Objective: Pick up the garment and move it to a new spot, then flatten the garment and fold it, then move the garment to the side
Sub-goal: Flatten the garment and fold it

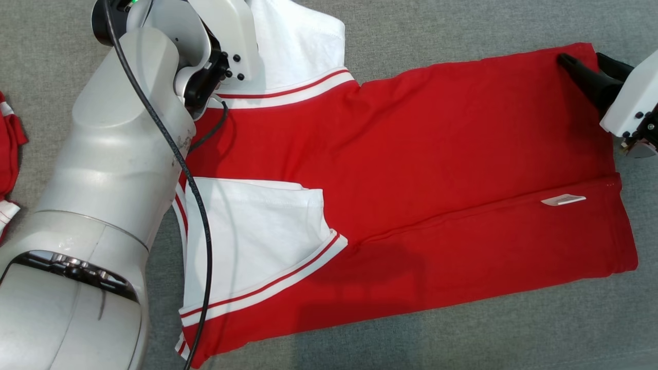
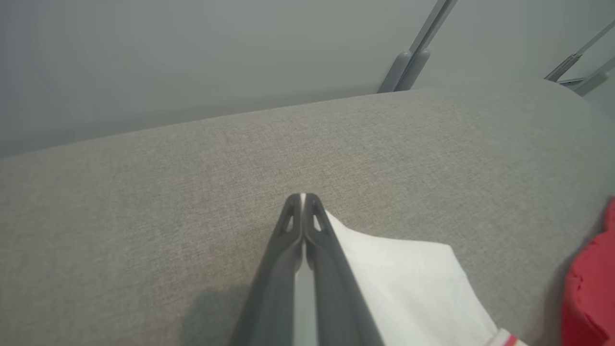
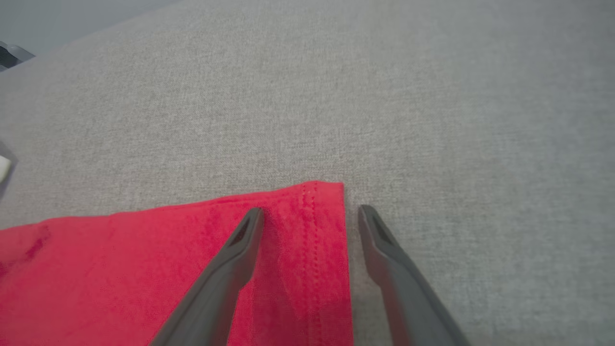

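Garment (image 1: pixel 411 154) tag (image 1: pixel 563 200) illegible; left hand (image 2: pixel 302 196) pinches white sleeve (image 2: pixel 408 278), right hand (image 3: pixel 311 210) spread astride red hem (image 3: pixel 331 240).

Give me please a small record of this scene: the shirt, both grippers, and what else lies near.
surface: grey cloth, flat
shirt: red with white sleeves, spread flat; one long edge folded over
label: white, on the folded edge
left gripper: shut, seemingly pinching the corner of the far sleeve
right gripper: open, astride the hem corner; one finger over red cloth, the other over the surface
other garment: red, at the left edge of the head view, apart from the shirt
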`<state>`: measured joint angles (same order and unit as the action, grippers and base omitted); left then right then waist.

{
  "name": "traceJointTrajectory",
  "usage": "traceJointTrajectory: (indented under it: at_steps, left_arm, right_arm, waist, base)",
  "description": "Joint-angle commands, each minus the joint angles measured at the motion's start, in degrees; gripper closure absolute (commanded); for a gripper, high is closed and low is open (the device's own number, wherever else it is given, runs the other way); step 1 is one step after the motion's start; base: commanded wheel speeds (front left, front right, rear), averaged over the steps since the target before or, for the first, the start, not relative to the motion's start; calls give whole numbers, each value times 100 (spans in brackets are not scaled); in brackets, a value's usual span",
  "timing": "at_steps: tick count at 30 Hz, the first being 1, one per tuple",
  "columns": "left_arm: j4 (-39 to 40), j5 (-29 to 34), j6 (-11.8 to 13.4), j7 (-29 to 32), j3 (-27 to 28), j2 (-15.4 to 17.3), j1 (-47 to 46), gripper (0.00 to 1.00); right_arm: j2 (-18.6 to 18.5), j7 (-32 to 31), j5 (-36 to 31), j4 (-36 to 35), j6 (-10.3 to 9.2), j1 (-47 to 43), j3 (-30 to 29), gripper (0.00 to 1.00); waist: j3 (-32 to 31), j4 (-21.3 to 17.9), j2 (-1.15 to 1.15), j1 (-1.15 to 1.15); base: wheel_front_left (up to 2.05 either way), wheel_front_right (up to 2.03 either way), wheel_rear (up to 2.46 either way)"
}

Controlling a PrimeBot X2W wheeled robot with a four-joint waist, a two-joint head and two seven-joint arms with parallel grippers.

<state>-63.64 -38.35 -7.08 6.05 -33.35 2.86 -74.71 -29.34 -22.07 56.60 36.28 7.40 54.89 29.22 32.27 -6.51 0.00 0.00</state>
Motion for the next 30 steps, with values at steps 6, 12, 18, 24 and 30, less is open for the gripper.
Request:
traceJointTrajectory:
  at_steps: [6, 12, 18, 24, 30]
  left_arm:
    - [206, -56, -39, -8, 14, 176, -179, 100]
    - [334, -145, -39, -40, -6, 184, -148, 100]
    - [789, -308, -40, -270, -57, 421, -107, 100]
    - [1121, -328, -40, -755, -31, 674, -135, 100]
    - [1647, -477, -40, -956, -218, 809, 44, 100]
  right_arm:
    - [-161, 208, 105, 98, 9, 91, 320, 56]
    - [-312, 530, 73, 154, 9, 266, 629, 100]
    - [-498, 1256, 10, 116, 9, 432, 890, 100]
    - [-573, 1994, 32, 250, 9, 576, 1129, 100]
    - [-692, 2483, 267, 181, 9, 582, 1438, 100]
  waist:
    - [7, 60, 0, 0]
    - [40, 95, 0, 0]
    - [75, 125, 0, 0]
    - [90, 174, 0, 0]
    - [44, 233, 0, 0]
  base:
    - [0, 0, 0]
    - [0, 0, 0]
    - [0, 0, 0]
    - [0, 0, 0]
    - [0, 0, 0]
